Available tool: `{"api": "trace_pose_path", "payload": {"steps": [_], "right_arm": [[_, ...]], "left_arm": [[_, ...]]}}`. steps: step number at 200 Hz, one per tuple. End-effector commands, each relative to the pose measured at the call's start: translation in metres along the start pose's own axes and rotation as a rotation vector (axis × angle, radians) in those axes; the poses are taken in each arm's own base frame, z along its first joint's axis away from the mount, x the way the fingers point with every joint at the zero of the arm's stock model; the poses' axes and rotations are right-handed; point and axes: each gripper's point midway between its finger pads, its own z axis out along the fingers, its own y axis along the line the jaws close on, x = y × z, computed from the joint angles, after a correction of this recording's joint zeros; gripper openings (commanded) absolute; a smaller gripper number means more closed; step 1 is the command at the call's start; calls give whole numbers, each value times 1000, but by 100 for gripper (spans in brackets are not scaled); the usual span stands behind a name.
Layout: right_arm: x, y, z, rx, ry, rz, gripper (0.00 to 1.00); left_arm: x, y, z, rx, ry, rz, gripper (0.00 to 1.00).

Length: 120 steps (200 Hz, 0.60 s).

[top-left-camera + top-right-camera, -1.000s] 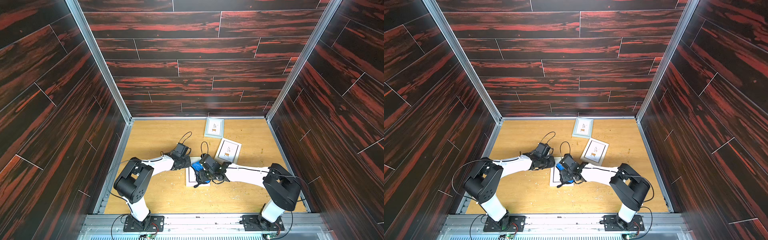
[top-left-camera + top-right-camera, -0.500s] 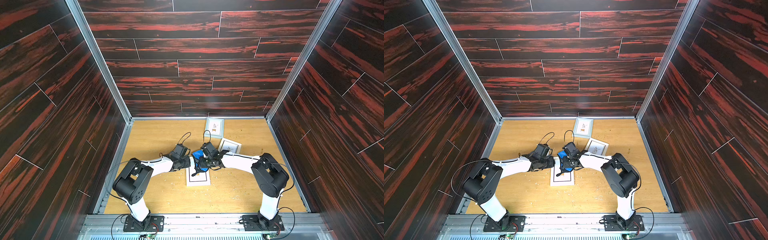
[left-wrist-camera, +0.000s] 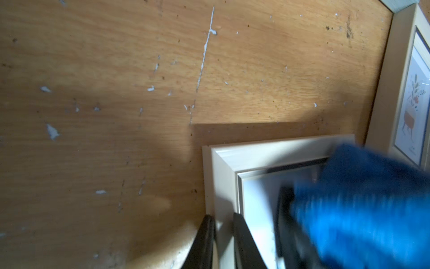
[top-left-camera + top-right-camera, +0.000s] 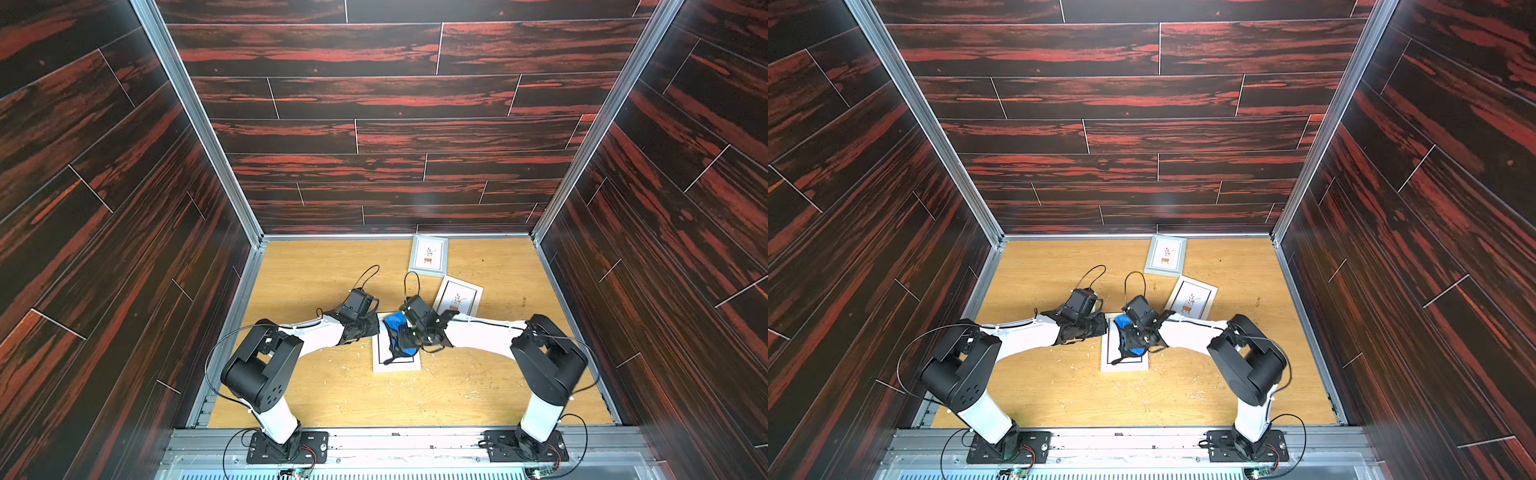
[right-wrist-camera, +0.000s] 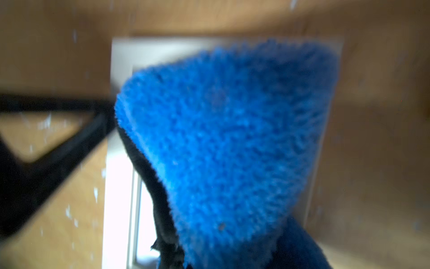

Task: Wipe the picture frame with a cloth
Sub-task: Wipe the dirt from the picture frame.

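Blue microfibre, fluffy and limp, is what catches my eye in both top views. The cloth (image 4: 395,322) hangs bunched from the right gripper (image 4: 405,337), whose fingers are clamped on it, over the far half of the white picture frame (image 4: 397,365). That frame lies flat about the middle of the desk (image 4: 332,395), and the left gripper (image 4: 372,328) sits at its left edge. A grey frame (image 4: 429,254) and a pale wood frame (image 4: 459,296) lie nearer the far edge (neither is touched).

From the left wrist, two black fingers (image 3: 204,233) stand narrow astride the frame's moulded rail, seemingly pinching it. The moulding is smooth, painted and stepped, with a glossy pane inside. I'd judge the frame light, rigid and slippery, and the glazing fragile. That makes the rail the sensible place to hold it, not the pane.

From the right wrist (blurred), shaggy pile fills the picture, with the black edging (image 5: 158,198) trailing. It should squash and conform under gentle pressure.
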Motion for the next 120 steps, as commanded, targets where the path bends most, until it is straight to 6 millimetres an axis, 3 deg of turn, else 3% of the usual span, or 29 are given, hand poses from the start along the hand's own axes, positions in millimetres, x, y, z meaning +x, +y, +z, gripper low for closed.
{"api": "trace_pose_path", "payload": {"steps": [1, 38, 55, 68, 107, 120], "right_arm": [[8, -32, 11, 111, 53, 29, 0], [64, -18, -4, 66, 128, -62, 0], [75, -16, -9, 38, 139, -60, 0], [63, -17, -8, 55, 104, -61, 0], [-10, -22, 8, 93, -7, -36, 0], [-16, -24, 12, 86, 3, -25, 0]], "left_arm": [[31, 29, -1, -99, 98, -10, 20], [30, 27, 1, -81, 83, -33, 20], [30, 26, 1, -75, 81, -31, 20], [30, 26, 0, -76, 82, -27, 20], [32, 26, -1, -78, 91, -18, 20], [33, 26, -1, -75, 90, -25, 20]]}}
